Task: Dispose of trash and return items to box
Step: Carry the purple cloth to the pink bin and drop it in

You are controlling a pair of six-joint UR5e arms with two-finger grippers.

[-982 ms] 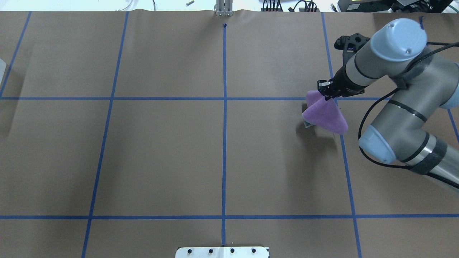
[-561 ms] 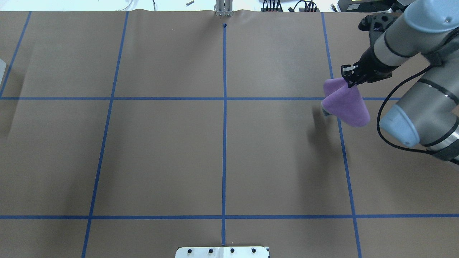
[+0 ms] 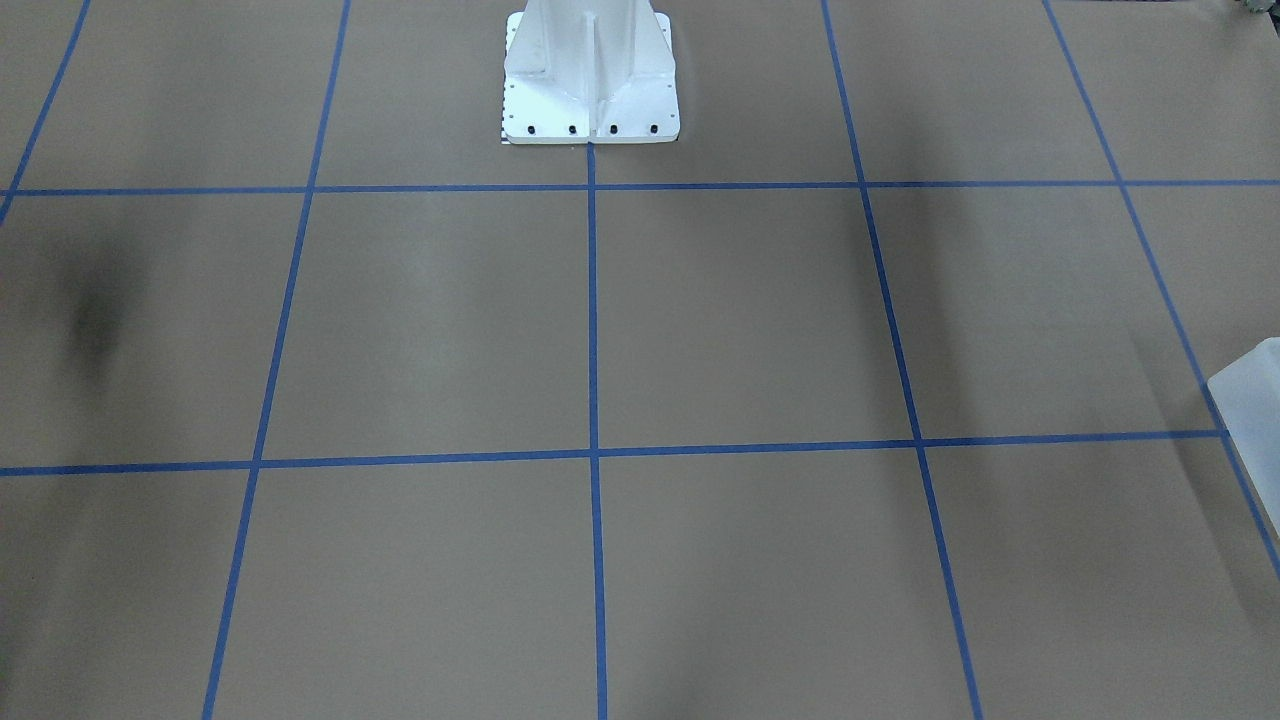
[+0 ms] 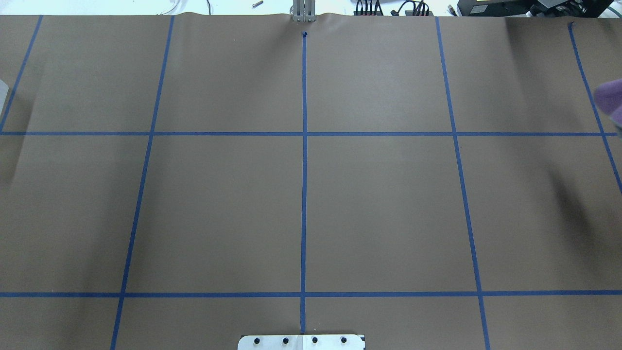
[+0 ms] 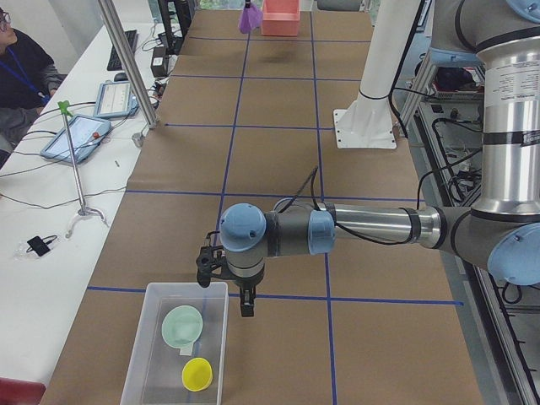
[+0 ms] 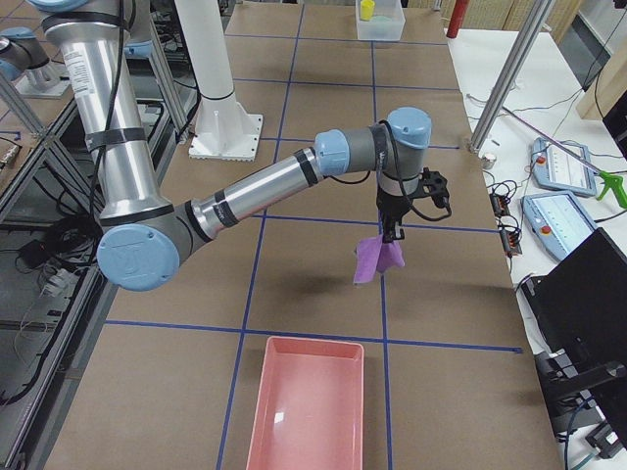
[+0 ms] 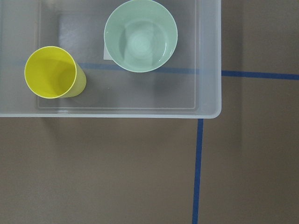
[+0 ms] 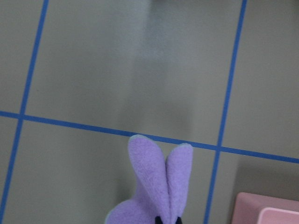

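Yellow cup (image 7: 51, 72): standing upright, mouth up, inside box (image 7: 210, 56), against one end wall. Sharing the floor of the box with green bowl (image 7: 140, 36), also mouth up, the two well apart.

Left gripper (image 5: 246, 310): hovering over the table (image 5: 278, 110) just beside a corner of the box, outside its rim. Finger spread: cannot tell from this side view.

Right gripper (image 6: 392, 235): pinching purple cloth (image 6: 372, 259) by its top, fingers closed on it. Cloth hanging free, clear of the table, near pink tray (image 6: 309, 401) but not over it. Showing in the overhead view only as a blurred purple patch at the right edge, probably the same cloth.
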